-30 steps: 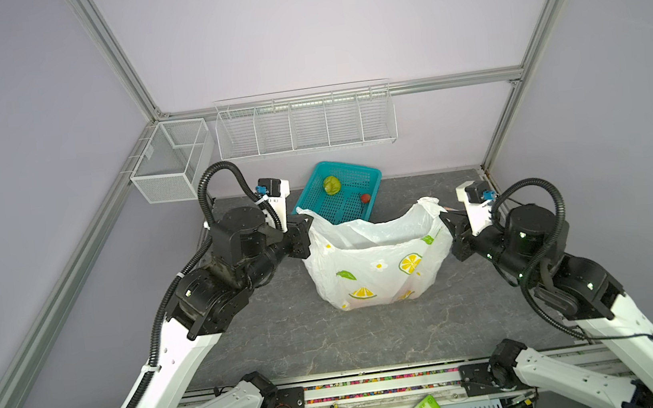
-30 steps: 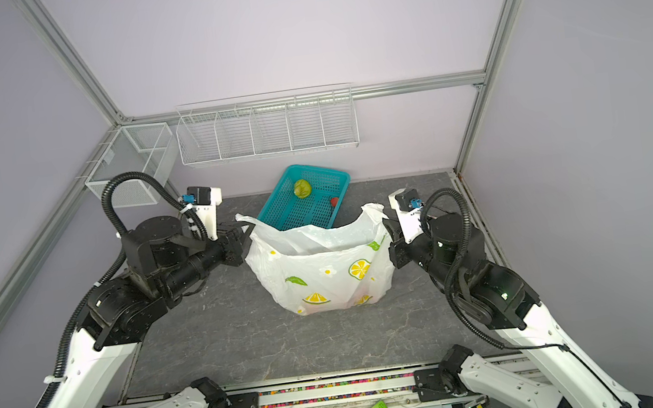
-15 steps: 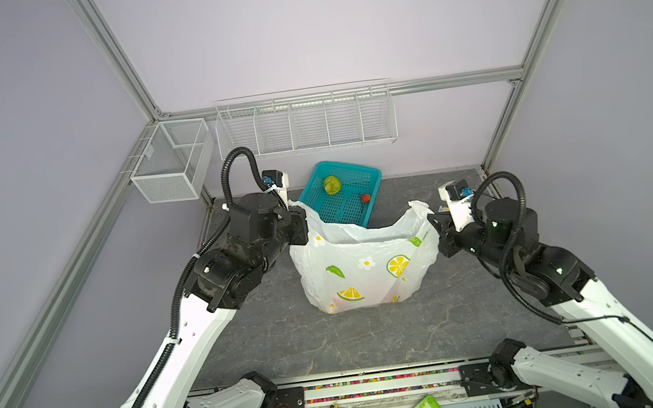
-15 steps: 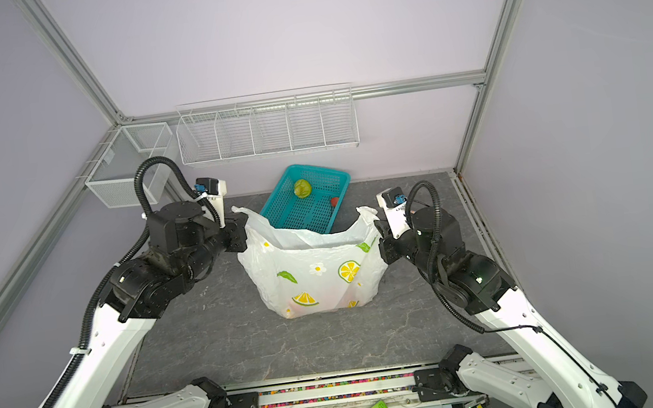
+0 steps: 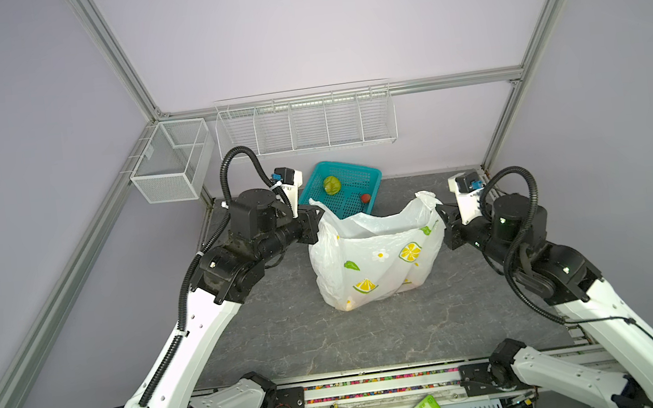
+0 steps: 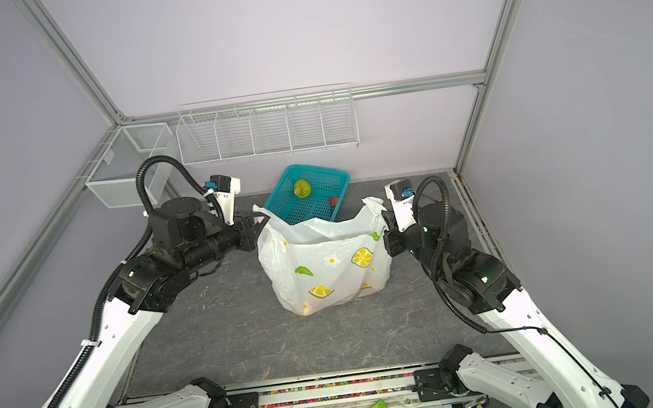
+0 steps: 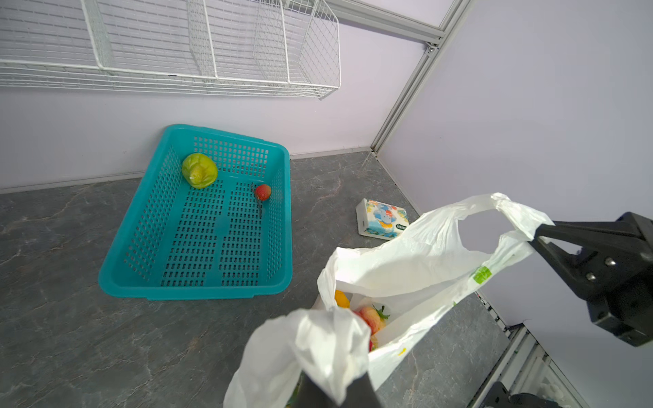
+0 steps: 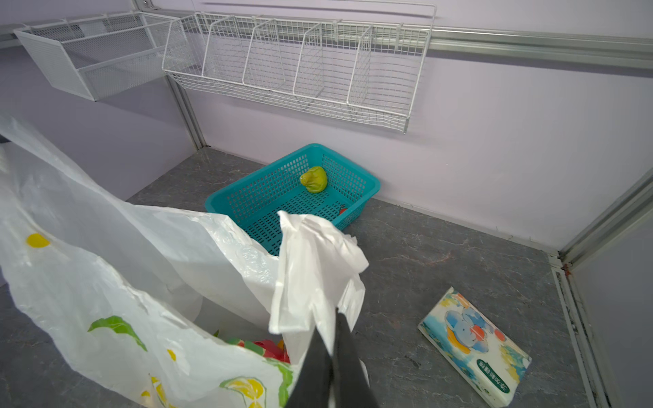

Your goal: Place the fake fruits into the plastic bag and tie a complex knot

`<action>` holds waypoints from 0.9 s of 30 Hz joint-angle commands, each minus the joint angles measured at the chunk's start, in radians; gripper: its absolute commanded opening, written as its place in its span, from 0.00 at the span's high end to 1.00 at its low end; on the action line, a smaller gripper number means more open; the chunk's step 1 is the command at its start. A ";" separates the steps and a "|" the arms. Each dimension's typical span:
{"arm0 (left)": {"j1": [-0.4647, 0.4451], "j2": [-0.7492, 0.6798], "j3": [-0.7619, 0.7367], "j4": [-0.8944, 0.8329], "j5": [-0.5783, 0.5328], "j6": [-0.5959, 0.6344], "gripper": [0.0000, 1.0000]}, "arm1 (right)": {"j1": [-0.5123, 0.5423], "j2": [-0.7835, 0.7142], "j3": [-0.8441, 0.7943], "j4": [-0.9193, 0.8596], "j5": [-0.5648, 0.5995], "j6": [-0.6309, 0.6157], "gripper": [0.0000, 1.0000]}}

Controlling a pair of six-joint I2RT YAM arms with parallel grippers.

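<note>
Gripping plastic bag (image 5: 382, 265): left fingers (image 7: 364, 392), right fingers (image 8: 311, 374); grey marbled tabletop (image 5: 289, 335), lilac walls (image 5: 296, 28).

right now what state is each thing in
plastic bag, open, held by both handles, fruits inside
left gripper, shut on bag handle
right gripper, shut on the other handle
teal basket, upright, holding two fruits
green fruit, loose in basket
strawberry, loose in basket
tissue packet, lying flat

Translucent white plastic bag (image 5: 377, 258), printed with yellow lemon slices, green leaves, white daisies. Teal basket (image 5: 347, 166), perforated grid pattern. Yellow-green round fruit (image 5: 331, 184); red strawberry (image 5: 365, 198). Dark grey counter (image 5: 290, 343), pale marble veining. White packet (image 8: 473, 346), blue cartoon elephant. White wire racks (image 5: 307, 123).
</note>
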 commanded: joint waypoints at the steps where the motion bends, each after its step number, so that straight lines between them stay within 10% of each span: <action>1: 0.006 -0.002 -0.008 0.004 0.001 -0.013 1.00 | -0.014 0.050 -0.024 -0.049 0.065 -0.031 0.91; 11: 0.005 -0.019 -0.066 0.072 0.074 -0.107 1.00 | 0.037 0.125 0.207 -0.133 0.090 -0.135 0.20; 20: 0.006 -0.028 -0.068 0.054 0.058 -0.109 1.00 | 0.112 0.195 0.357 -0.125 0.228 -0.212 0.00; 27: 0.005 -0.022 -0.070 0.050 0.055 -0.114 1.00 | 0.261 0.302 0.418 -0.045 0.070 -0.303 0.05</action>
